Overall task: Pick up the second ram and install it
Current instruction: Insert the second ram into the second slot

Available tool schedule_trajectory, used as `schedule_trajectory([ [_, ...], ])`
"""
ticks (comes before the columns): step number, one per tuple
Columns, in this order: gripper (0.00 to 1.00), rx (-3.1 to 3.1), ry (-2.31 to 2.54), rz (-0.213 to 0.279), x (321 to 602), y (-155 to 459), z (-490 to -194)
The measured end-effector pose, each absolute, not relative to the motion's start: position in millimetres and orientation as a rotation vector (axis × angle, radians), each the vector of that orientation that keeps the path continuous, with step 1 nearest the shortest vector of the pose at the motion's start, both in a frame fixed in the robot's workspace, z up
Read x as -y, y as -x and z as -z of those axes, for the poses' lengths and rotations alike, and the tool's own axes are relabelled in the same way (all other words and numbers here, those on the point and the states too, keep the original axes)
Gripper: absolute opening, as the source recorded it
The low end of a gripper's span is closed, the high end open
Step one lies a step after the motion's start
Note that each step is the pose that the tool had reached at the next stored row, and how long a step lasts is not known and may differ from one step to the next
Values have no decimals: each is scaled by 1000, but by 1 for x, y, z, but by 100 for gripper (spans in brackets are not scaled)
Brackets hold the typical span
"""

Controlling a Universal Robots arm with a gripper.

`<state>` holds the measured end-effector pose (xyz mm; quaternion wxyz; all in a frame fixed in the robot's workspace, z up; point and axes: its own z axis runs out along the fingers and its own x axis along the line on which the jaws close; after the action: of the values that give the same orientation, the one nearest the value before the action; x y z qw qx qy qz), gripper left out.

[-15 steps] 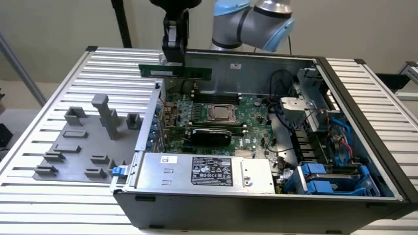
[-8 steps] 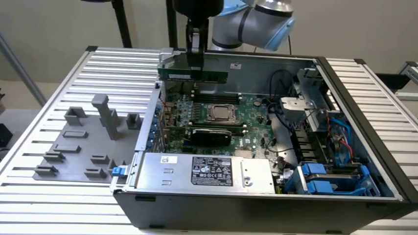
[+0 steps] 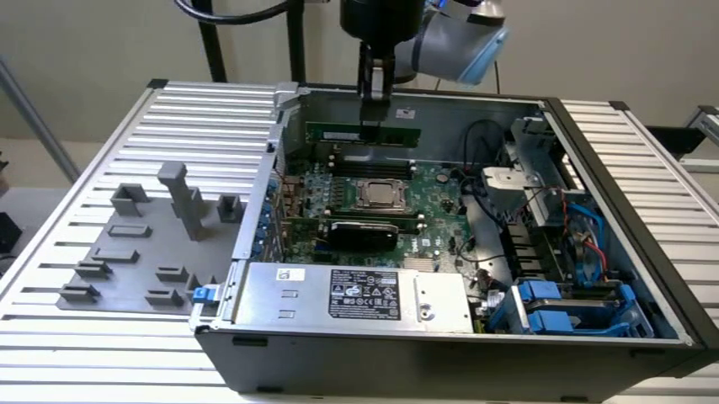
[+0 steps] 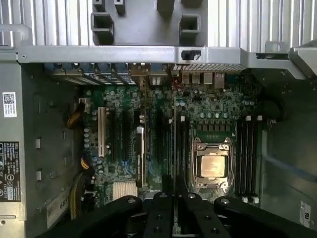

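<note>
My gripper (image 3: 373,124) hangs from above into the open computer case (image 3: 629,278), shut on the second ram (image 3: 337,133), a long thin green stick held level above the motherboard (image 3: 439,181). In the wrist view the black fingers (image 4: 161,213) are closed around the ram (image 4: 174,144), seen edge-on as a thin line. That line runs parallel to the dark memory slots (image 4: 184,148) beside the silver processor (image 4: 213,166). More slots (image 4: 246,158) lie on the processor's other side. The stick is clear of the board and touches no slot.
A grey fixture plate with blocks (image 3: 146,244) lies on the slatted table at the exterior view's left. The power supply (image 3: 354,295) fills the case's near side. Blue drive cages (image 3: 567,307) and loose cables (image 3: 483,143) crowd the exterior view's right.
</note>
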<state>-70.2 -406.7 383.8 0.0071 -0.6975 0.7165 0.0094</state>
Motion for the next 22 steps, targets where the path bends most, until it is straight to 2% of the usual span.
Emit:
schedule_trajectory([
  [13, 0, -2241, 2181, -29, 373, 43, -360],
  [22, 0, -2241, 2181, -29, 369, 43, -354],
])
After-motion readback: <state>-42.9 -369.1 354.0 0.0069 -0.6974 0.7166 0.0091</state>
